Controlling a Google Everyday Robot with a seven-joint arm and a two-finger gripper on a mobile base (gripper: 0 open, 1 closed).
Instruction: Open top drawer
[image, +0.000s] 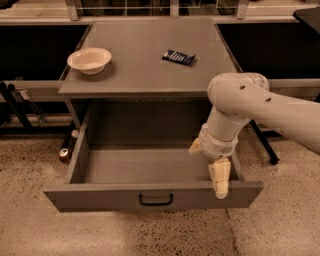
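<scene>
The top drawer (100, 197) of the grey cabinet stands pulled far out, and its inside is bare. Its small black bar handle (156, 200) sits at the centre of the flat grey front. My gripper (207, 162) hangs from the white arm over the drawer's right front part. One cream finger (220, 179) reaches down across the top edge of the drawer front. The other finger (194, 146) is farther back, over the drawer's inside. The fingers are apart. The lower drawers are hidden under the open drawer.
A cream bowl (89, 60) and a flat black packet (178, 56) lie on the cabinet top (145, 75). Two cans (65, 154) lie on the speckled floor left of the cabinet. Black legs (264, 145) stand to the right, and dark shelving is behind.
</scene>
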